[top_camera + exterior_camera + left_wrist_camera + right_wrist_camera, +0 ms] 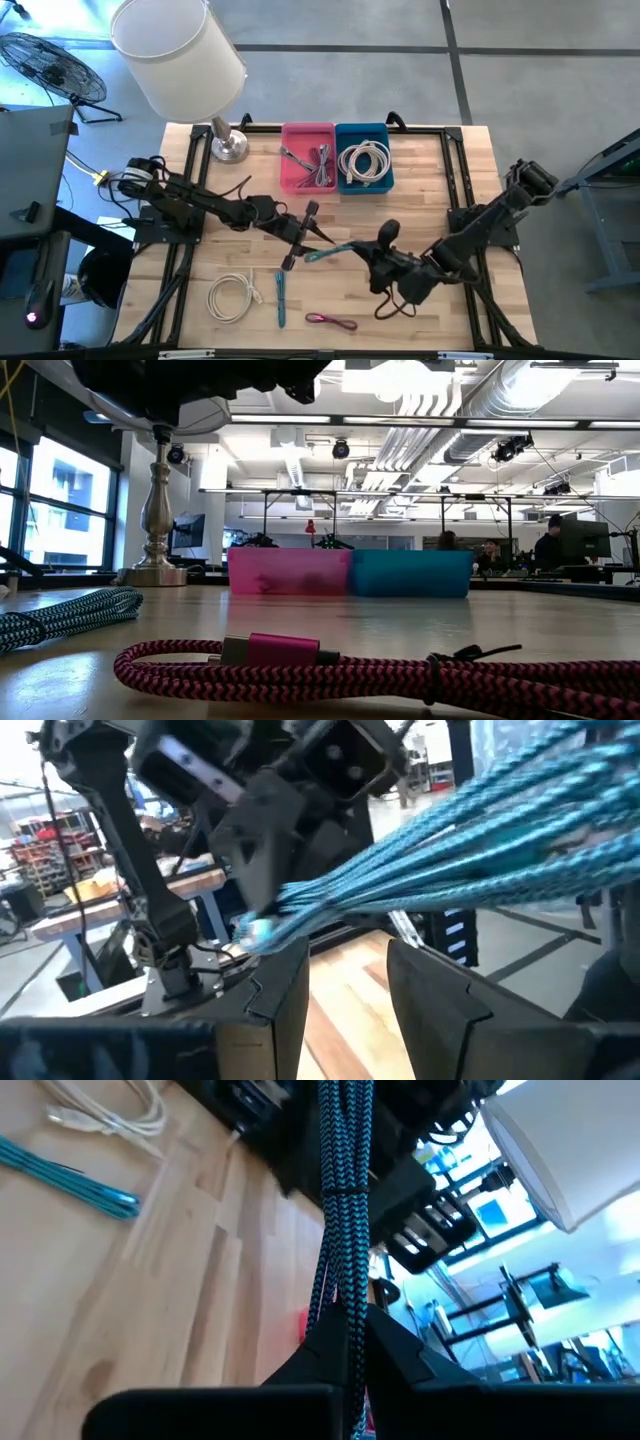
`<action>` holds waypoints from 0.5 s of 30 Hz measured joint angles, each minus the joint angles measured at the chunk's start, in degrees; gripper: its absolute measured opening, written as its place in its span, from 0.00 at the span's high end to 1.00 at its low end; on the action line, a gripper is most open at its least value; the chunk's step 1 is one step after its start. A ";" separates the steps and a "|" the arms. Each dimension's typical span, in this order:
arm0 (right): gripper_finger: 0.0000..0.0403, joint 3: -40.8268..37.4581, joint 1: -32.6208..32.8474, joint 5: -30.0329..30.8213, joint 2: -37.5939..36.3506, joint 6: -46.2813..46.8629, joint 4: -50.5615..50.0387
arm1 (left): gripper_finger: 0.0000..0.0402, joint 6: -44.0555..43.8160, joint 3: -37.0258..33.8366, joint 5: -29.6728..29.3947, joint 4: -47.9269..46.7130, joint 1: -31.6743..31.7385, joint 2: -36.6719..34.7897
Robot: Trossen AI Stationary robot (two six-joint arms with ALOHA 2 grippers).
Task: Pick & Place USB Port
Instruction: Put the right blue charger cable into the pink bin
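High view: both arms meeting mid-tabletop [460, 150], teal cable [330, 250] stretched between them. Right gripper [378, 262] clamped tight on it; left gripper [300, 235] half-open near its other end. Looks like a handover; next, one side releasing, then carrying toward the blue bin [363, 160].

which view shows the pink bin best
The high view: it looks straight down into the pink bin, showing its full rim and the cables coiled inside, beside the blue bin. The low view shows only its side wall far across the table, contents hidden. Neither wrist view shows it clearly.
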 joint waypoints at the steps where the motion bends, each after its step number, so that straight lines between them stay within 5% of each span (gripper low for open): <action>1: 0.99 0.00 -0.30 -0.39 0.00 0.00 0.02 | 0.67 0.00 0.00 0.00 0.00 -0.02 0.00; 15: 0.99 0.02 -3.67 -6.12 0.00 1.92 0.17 | 0.67 1.22 -0.04 -0.26 2.61 -0.36 0.00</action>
